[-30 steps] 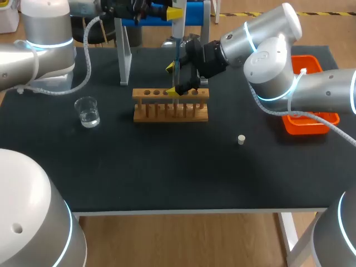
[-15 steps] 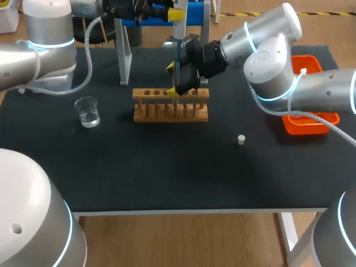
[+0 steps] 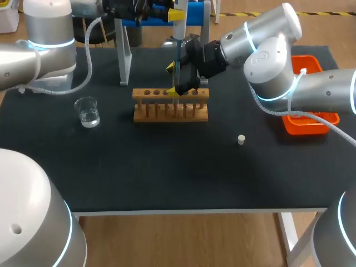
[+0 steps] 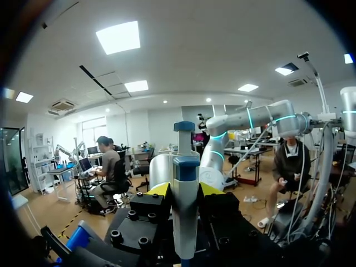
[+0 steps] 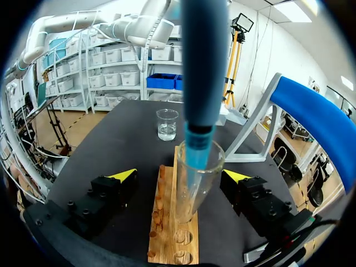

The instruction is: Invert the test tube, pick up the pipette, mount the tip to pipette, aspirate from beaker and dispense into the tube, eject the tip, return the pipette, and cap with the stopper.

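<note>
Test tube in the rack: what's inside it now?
The blue tip of the pipette enters its mouth. Liquid lower in the test tube cannot be made out.

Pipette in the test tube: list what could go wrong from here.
The pipette reaches into the mouth of the test tube; a sideways drift could knock or tilt the tube in the rack. The right gripper stands open around the tube, so nothing steadies it. Lifting out early could spill liquid onto the rack.
</note>
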